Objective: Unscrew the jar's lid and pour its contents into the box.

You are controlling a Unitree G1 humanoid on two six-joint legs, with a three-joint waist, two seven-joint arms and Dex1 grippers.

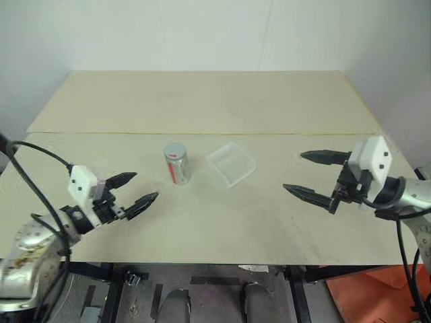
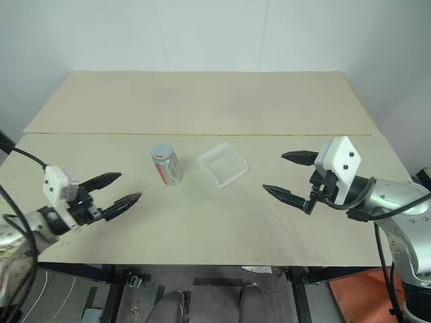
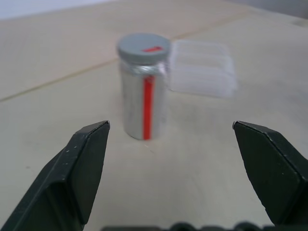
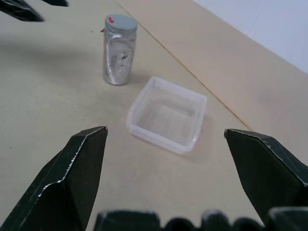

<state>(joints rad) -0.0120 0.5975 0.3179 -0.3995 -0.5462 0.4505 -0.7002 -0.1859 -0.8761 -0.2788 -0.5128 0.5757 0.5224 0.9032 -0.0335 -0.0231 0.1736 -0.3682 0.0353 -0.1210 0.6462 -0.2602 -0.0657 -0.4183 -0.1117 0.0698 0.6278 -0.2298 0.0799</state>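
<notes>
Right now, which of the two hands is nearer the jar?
The left hand, open beside the upright jar. The right hand hangs farther off, beyond the clear box.

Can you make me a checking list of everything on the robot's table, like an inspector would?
Surface: beige table made of two boards, with a seam running across between them; a few faint scuffs.
Jar: upright near the table's middle, grey lid on top with a small red mark, red stripe down the side.
Box: clear tray, empty, lying flat just to the jar's right, not touching it.
Clutter: nothing seen on the table.
Left gripper: open, holding nothing, pointed at the jar, short of it.
Right gripper: open, holding nothing, aimed toward the box.
Cables: black cable looping along the left arm.
Surroundings: white wall behind; something orange on the floor at the right.
</notes>
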